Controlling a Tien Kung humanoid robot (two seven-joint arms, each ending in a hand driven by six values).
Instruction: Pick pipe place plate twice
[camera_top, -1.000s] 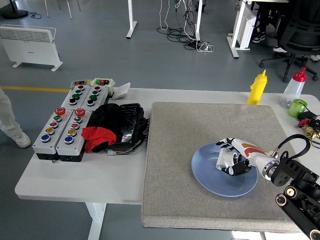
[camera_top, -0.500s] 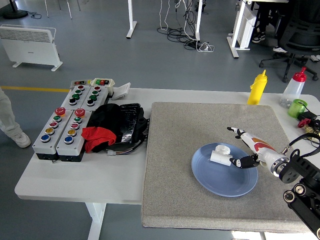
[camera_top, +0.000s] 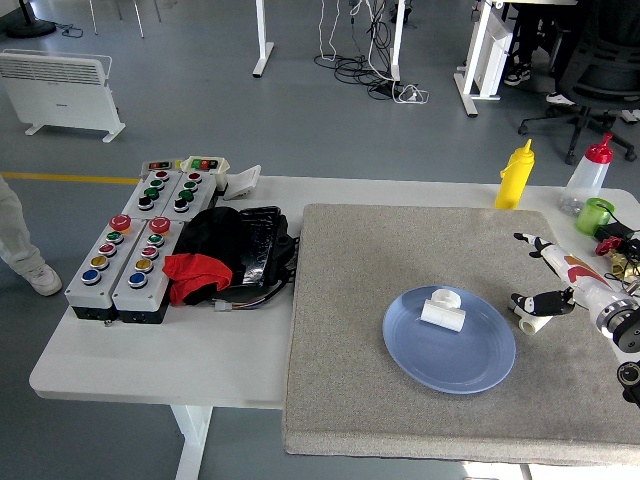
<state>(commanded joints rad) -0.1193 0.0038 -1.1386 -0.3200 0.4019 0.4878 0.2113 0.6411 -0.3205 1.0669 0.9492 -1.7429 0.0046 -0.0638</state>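
Now a short white pipe (camera_top: 442, 310) lies on the blue plate (camera_top: 420, 359).

**Right hand: white shell, black joints, warm-coloured flash**

Seen only at the right edge of the head view. Hand (camera_top: 556, 283) mostly white and glossy, with slim segmented fingers (camera_top: 530, 241) tipped and jointed in black. Red and orange marking across the back of the hand, like a painted stripe. Black thumb segments along the lower side. Behind the hand, a metallic grey ring at the wrist (camera_top: 612, 312), then a round black housing with a pale disc on it. Thin black cable looping near the wrist. Rest of the arm cut off by the frame edge.
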